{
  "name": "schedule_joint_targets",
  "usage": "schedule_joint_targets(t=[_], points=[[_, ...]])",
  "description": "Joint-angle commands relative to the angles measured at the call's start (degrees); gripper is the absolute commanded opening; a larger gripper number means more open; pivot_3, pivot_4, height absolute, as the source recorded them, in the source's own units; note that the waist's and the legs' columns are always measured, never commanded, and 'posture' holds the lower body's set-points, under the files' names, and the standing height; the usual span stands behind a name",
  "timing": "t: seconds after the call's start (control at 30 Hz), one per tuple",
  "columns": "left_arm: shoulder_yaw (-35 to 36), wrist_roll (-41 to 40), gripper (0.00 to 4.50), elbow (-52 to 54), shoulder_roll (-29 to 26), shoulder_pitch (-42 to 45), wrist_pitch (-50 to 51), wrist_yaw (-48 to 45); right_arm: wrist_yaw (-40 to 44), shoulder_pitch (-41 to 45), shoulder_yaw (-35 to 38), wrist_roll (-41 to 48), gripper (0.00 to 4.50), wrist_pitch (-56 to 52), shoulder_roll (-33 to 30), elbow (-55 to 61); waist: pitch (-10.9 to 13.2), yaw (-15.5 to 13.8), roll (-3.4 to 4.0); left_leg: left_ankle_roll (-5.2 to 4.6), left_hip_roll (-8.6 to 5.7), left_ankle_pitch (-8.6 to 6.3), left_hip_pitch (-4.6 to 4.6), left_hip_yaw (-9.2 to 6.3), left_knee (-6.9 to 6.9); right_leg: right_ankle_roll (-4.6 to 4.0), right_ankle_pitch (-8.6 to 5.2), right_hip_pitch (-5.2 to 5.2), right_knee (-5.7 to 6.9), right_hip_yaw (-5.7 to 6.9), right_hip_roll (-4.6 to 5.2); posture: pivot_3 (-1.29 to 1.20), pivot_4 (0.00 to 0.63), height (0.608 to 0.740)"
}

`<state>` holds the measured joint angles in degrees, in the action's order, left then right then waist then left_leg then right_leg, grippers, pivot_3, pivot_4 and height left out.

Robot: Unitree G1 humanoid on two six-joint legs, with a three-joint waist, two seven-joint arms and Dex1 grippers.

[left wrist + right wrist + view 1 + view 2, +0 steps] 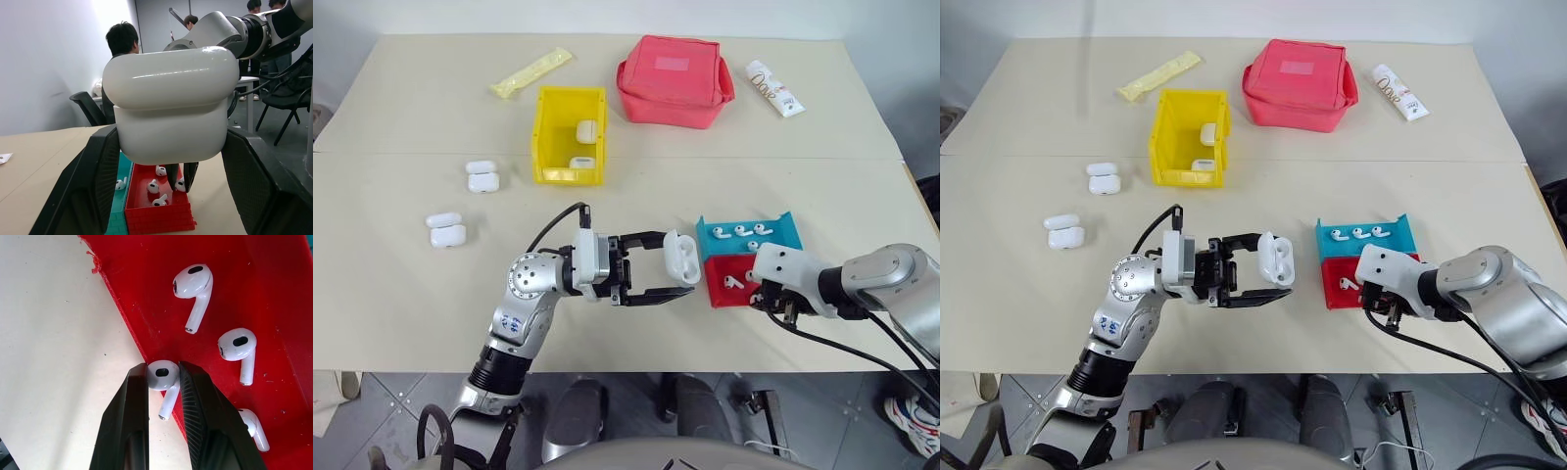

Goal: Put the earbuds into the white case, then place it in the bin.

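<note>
**A:** Which step does this view show?

**B:** The loading step. The left gripper (677,270) is clamped on the white case (681,257), holding it above the table (411,245) with its lid (171,73) raised. The right gripper (164,382) points down into the red tray (274,308), its two fingers pinched on the head of one earbud (163,375) at the tray's near edge.

**A:** Is that earbud lifted?

**B:** It cannot be told; it appears to sit at the tray edge with its stem between the fingers. Other earbuds (238,345) lie loose on the red floor just beside it, and more rest in the blue tray (744,233) next to it.

**A:** Where is the bin?

**B:** The yellow bin (570,134) stands well beyond the case, near the red pouch (674,78), and already contains two cases. Two spare cases (482,176) lie on the table to the left.

**A:** What does the next move call for?

**B:** Judging from the layout: a straight lift clear of the tray wall, then a short carry toward the open case, with the stem turned to match the socket. The pinch is on a smooth rounded head, so a slip or rotation is the likely fault.
</note>
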<state>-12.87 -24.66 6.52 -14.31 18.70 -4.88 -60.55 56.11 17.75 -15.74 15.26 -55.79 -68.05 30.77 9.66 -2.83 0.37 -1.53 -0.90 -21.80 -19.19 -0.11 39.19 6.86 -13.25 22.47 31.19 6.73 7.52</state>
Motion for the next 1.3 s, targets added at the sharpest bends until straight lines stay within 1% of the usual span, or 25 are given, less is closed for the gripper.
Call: schedule_joint_targets(t=[0.03, 0.07, 0.13, 0.2, 0.27, 0.33, 0.37, 0.5, 0.63, 0.77, 0.9, 1.0, 1.3], points=[[-0.39, -0.06, 2.76, 1.66, 0.43, 0.42, -0.46, 0.13, -0.23, -0.05, 5.65, 2.94, 0.53, -0.50, 2.14, 0.88, 0.00, 0.00, 0.00, 0.00, 0.00, 0.00, -0.01, 0.00, 0.00, 0.00, 0.00, 0.00, 0.00, 0.00, 0.00, 0.00, 0.150, 0.740], [-0.41, -0.14, 2.76, 1.43, 0.56, 0.47, -0.54, 0.00, -0.04, -0.33, 8.16, 4.56, 0.53, -0.76, 2.97, 1.69, 0.00, -0.03, 0.00, 0.00, 0.00, 0.00, -0.01, 0.01, 0.00, 0.00, 0.00, 0.02, 0.01, -0.01, 0.00, 0.00, 0.150, 0.740], [-0.48, -0.64, 2.76, 0.36, 0.96, 0.63, -0.76, -0.78, 1.25, -2.07, 16.00, 9.93, 0.53, -1.91, 4.95, 4.38, 0.02, -0.08, 0.05, 0.01, 0.00, 0.00, -0.03, 0.00, 0.00, 0.00, 0.00, 0.03, 0.12, 0.00, 0.00, 0.00, 0.150, 0.740], [-0.50, -0.86, 2.76, -0.80, 1.30, 1.03, -1.10, -1.70, 2.15, -3.61, 20.39, 13.09, 0.53, -1.99, 5.72, 5.64, 0.02, -0.38, 0.05, 0.00, -0.01, 0.00, -0.04, -0.01, 0.00, 0.00, 0.00, 0.02, 0.18, 0.02, 0.01, 0.00, 0.150, 0.740], [-0.22, -1.65, 2.76, -2.39, 2.02, 1.85, -1.12, -2.83, 3.32, -5.68, 28.46, 18.48, 0.53, -0.18, 9.15, 6.79, 0.00, -0.50, 0.01, 0.00, -0.02, 0.00, -0.04, -0.04, 0.01, 0.00, 0.00, -0.01, 0.17, 0.06, 0.01, 0.00, 0.150, 0.740], [0.03, -2.32, 2.76, -4.09, 2.52, 2.76, -1.34, -4.33, 4.21, -6.95, 33.86, 22.27, 0.53, 0.85, 11.01, 7.47, 0.00, -0.51, 0.00, -0.02, -0.04, 0.00, -0.03, -0.04, 0.03, 0.02, 0.01, -0.06, 0.17, 0.07, 0.02, 0.00, 0.150, 0.740], [0.12, -2.57, 2.76, -4.98, 2.71, 3.24, -1.55, -5.31, 4.38, -7.09, 35.46, 23.81, 0.53, 1.04, 11.52, 7.55, 0.00, -0.53, 0.01, -0.03, -0.05, -0.01, -0.03, -0.02, 0.03, 0.03, 0.02, -0.05, 0.17, 0.04, 0.02, 0.00, 0.150, 0.740], [0.85, -3.63, 2.76, -9.17, 4.03, 5.87, -1.77, -8.08, 2.84, -4.36, 40.72, 32.74, 0.53, 4.92, 18.56, 6.71, -0.01, -0.28, -0.01, -0.05, -0.02, 0.00, -0.02, -0.02, 0.03, 0.02, 0.01, -0.03, 0.21, 0.05, -0.01, 0.00, 0.150, 0.740], [1.27, -3.69, 2.76, -13.55, 4.98, 8.94, -2.82, -11.36, -0.67, -1.31, 41.28, 41.25, 0.53, 8.09, 26.17, 5.69, -0.01, -0.10, -0.02, -0.05, -0.03, 0.00, -0.01, 0.00, 0.03, 0.01, 0.01, 0.00, 0.26, 0.04, -0.02, 0.00, 0.150, 0.740], [1.80, -3.37, 2.76, -17.19, 6.17, 11.82, -4.18, -13.35, -3.34, -0.76, 37.85, 44.09, 0.53, 10.26, 30.74, 5.44, -0.01, -0.21, -0.02, -0.07, -0.07, 0.02, -0.02, -0.01, 0.03, 0.02, 0.01, 0.01, 0.30, 0.04, 0.01, 0.00, 0.150, 0.740], [2.38, -3.07, 2.76, -19.11, 7.33, 13.57, -4.81, -13.59, -4.08, -1.32, 34.96, 44.01, 0.53, 12.82, 33.03, 4.77, -0.01, -0.19, -0.02, -0.09, -0.11, 0.03, -0.03, -0.01, 0.03, 0.02, 0.01, 0.02, 0.31, 0.01, 0.02, 0.00, 0.150, 0.740], [2.61, -3.04, 2.76, -18.52, 8.04, 14.38, -4.32, -13.01, -3.27, -3.23, 32.43, 41.49, 0.53, 15.95, 34.37, 4.06, -0.02, -0.16, -0.02, -0.09, -0.12, 0.03, -0.02, -0.01, 0.03, 0.02, 0.01, 0.02, 0.31, -0.01, 0.02, 0.00, 0.150, 0.740], [2.52, -3.80, 2.76, -14.03, 7.59, 14.04, -0.84, -12.41, 0.37, -3.71, 29.61, 36.00, 0.53, 24.60, 34.78, -2.96, -0.02, -0.03, -0.02, -0.11, -0.13, 0.03, 0.00, 0.04, 0.03, 0.03, 0.02, 0.03, 0.33, -0.05, 0.00, 0.00, 0.150, 0.740]])
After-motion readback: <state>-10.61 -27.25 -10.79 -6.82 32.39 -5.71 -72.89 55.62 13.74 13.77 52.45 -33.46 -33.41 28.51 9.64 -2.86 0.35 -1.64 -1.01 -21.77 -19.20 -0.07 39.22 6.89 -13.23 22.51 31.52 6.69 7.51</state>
